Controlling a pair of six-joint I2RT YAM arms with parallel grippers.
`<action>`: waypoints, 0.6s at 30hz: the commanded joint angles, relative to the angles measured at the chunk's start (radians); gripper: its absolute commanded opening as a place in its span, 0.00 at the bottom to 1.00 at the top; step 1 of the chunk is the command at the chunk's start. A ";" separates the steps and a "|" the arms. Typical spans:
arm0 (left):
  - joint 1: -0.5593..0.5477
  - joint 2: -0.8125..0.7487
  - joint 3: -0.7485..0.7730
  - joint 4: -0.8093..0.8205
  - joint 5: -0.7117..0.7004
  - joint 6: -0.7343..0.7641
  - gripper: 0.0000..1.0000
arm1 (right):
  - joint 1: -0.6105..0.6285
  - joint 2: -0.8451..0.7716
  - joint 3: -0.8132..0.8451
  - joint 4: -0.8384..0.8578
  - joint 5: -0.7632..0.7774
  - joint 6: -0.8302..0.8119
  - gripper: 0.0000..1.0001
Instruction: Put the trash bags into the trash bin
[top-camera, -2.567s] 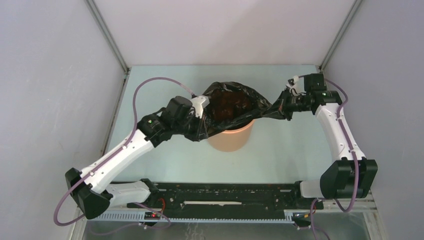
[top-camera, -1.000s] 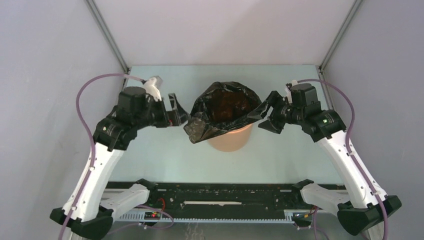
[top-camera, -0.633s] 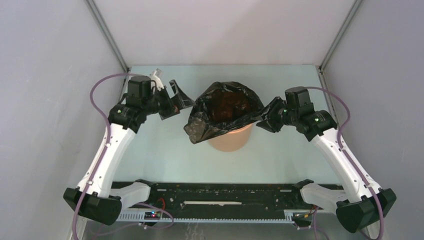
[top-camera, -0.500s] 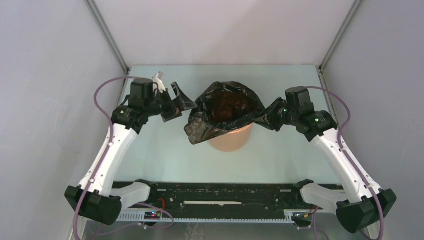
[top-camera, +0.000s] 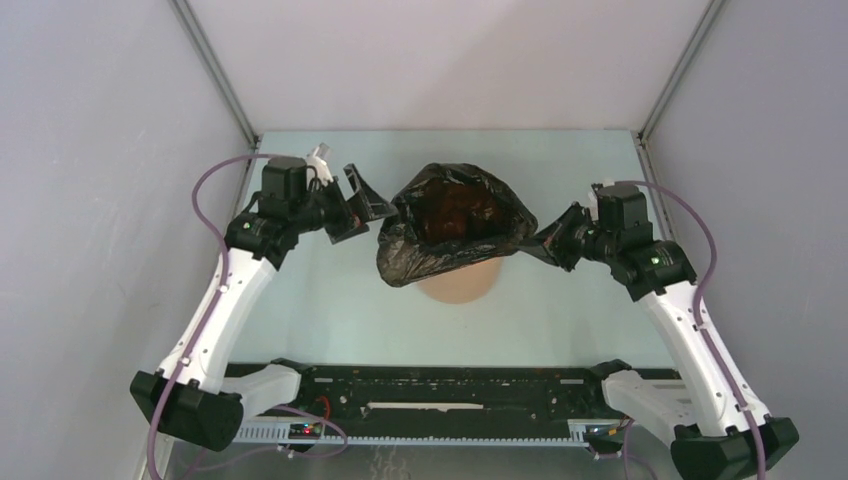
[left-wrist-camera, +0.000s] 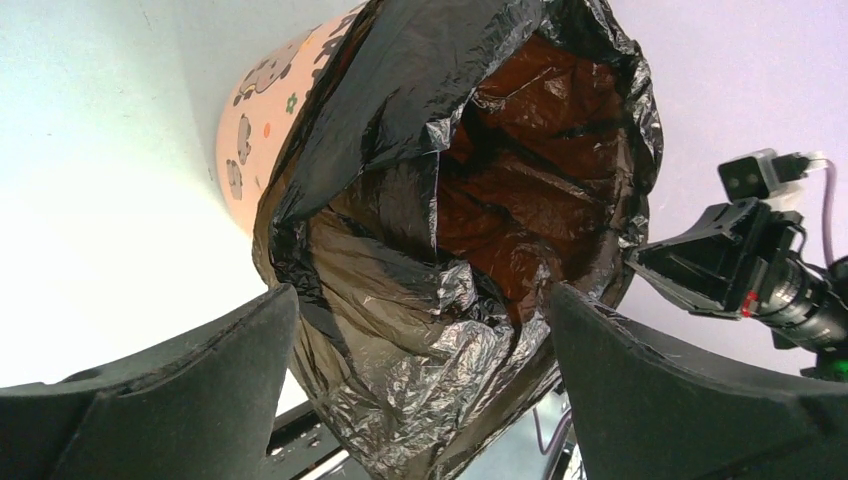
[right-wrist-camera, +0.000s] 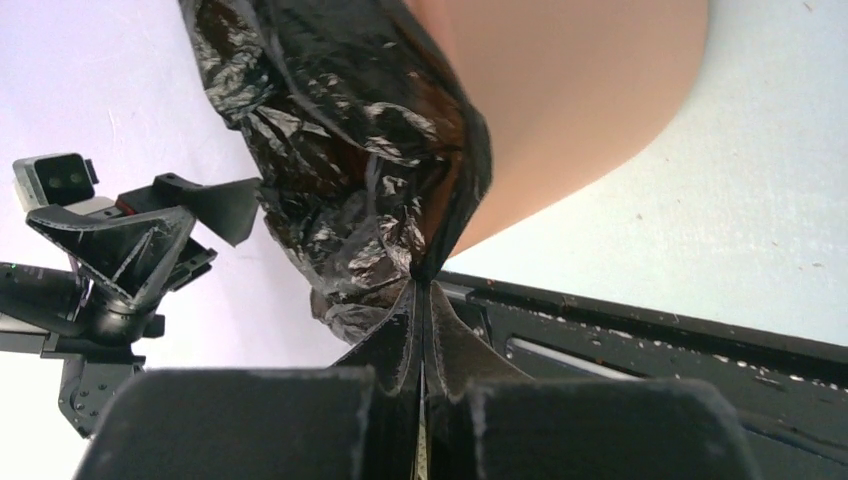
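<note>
The black bag (top-camera: 455, 220) drapes over the orange bin (top-camera: 458, 288) on the worktop (top-camera: 320, 295), mouth gaping. It looks light, limp and probably slippery, so it is best gripped at the rim. The right fingers (right-wrist-camera: 398, 345) pinch its edge; the left fingers (left-wrist-camera: 180, 380) are spread beside it.

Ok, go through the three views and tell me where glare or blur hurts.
Top view: even soft light, all sharp, only small glints on the black bag. Left wrist view: the table is washed out near white, the left gripper dark and featureless. Right wrist view: the right gripper fills the bottom as a soft dark mass.
</note>
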 joint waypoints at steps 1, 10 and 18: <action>-0.002 -0.026 -0.041 0.030 0.039 -0.017 1.00 | -0.094 -0.012 -0.069 0.009 -0.160 -0.105 0.00; 0.007 -0.046 -0.147 0.166 0.106 -0.110 0.94 | -0.132 0.148 -0.183 0.174 -0.253 -0.279 0.00; 0.014 -0.013 -0.179 0.277 0.166 -0.135 0.87 | -0.190 0.267 -0.119 0.122 -0.251 -0.462 0.24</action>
